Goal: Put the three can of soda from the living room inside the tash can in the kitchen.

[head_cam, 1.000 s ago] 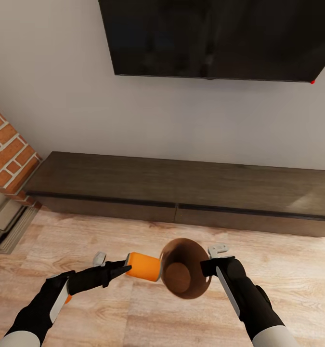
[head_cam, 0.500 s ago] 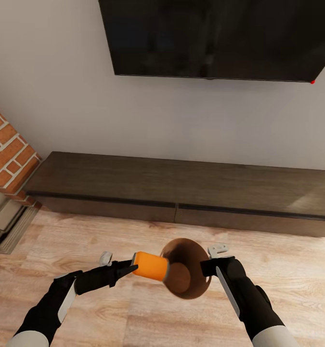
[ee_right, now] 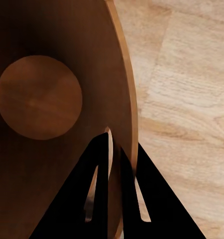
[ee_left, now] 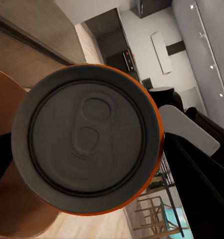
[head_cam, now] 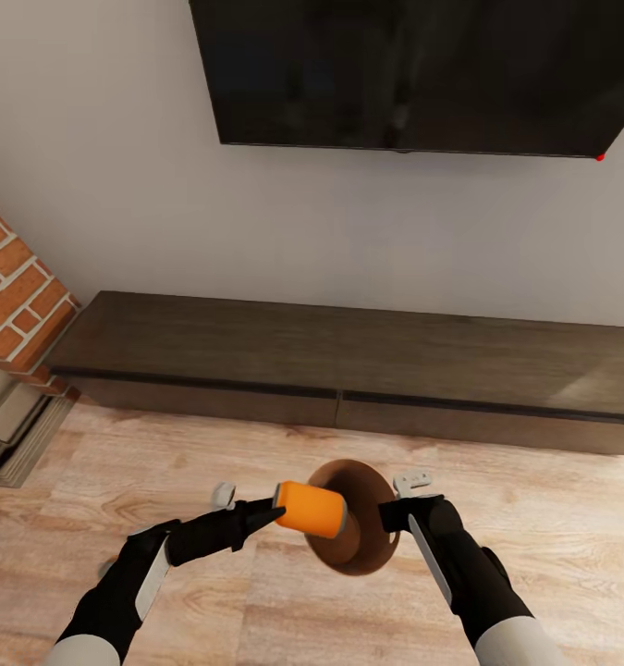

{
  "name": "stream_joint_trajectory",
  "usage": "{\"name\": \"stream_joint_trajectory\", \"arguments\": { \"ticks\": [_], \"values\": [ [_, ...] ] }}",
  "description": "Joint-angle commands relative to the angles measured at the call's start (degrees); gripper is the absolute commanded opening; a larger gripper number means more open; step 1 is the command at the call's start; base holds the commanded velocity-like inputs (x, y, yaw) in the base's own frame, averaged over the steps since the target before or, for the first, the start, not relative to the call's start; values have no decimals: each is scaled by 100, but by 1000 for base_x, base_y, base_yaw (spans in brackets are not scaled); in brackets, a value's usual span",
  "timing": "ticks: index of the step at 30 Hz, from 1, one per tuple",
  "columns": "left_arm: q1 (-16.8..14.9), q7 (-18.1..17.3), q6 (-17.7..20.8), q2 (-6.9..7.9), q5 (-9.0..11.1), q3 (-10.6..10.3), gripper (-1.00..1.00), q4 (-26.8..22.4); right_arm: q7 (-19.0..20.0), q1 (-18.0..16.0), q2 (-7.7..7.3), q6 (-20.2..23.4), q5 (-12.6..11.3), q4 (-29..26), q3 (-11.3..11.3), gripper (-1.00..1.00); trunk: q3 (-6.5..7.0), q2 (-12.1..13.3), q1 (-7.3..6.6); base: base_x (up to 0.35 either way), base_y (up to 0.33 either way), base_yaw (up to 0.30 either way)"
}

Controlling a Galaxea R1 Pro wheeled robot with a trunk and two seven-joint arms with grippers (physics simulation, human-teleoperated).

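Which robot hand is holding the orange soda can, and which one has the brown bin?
The left gripper holds the orange soda can, lying sideways at the bin's mouth. The right gripper pinches the rim of the brown trash can instead.

Light wood plank floor [head_cam: 210, 462] across the lower half of the frame, long dark low cabinet [head_cam: 348, 365] standing on it along the wall at mid frame, red brick chimney [head_cam: 16, 296] rising from it at the left edge
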Motion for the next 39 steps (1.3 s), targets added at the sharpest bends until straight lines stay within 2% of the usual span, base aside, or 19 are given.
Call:
{"name": "stream_joint_trajectory", "arguments": {
  "ticks": [1,5,11,13,15,17,21,23,27,29,31,39],
  "values": [
    [-1,27,-2,-23,-2,0,-100,3,40,-2,3,-12,-129,9,2,-100,0,0,0,0,0,0],
    [-2,274,-5,-117,-9,0,-100,16,40,-9,6,-32,-128,32,2,-100,0,0,0,0,0,0],
    [-2,405,-11,-171,-9,0,-100,22,40,-12,7,-38,-128,39,2,-100,0,0,0,0,0,0],
    [-2,452,-12,-274,-18,0,-100,30,40,-12,7,-40,-129,39,4,-100,0,0,0,0,0,0],
    [-2,598,-17,-347,-22,-2,-100,32,40,-12,7,-39,-130,40,24,-100,0,0,0,0,0,0],
    [-2,1020,-30,-504,-29,-11,-100,32,40,-12,7,-35,-132,40,60,-100,0,0,0,0,0,0],
    [-2,1320,-42,-603,-35,-51,-100,32,40,-12,7,-34,-131,40,75,-100,0,0,0,0,0,0],
    [-2,1370,-44,-619,-41,-87,-100,32,40,-12,7,-35,-133,40,77,-100,0,0,0,0,0,0],
    [-2,1692,-54,-639,-46,-248,-100,31,40,-12,7,-33,-135,40,80,-100,0,0,0,0,0,0],
    [-2,2074,-72,-644,-45,-454,-100,32,40,-12,7,-33,-133,40,81,-100,0,0,0,0,0,0],
    [-2,2239,-82,-646,-44,-604,-100,27,40,-12,7,-33,-134,40,81,-100,0,0,0,0,0,0],
    [-2,2732,-89,-648,-39,-758,-100,2,40,-12,7,-32,-135,40,81,-100,0,0,0,0,0,0]
  ]
}}
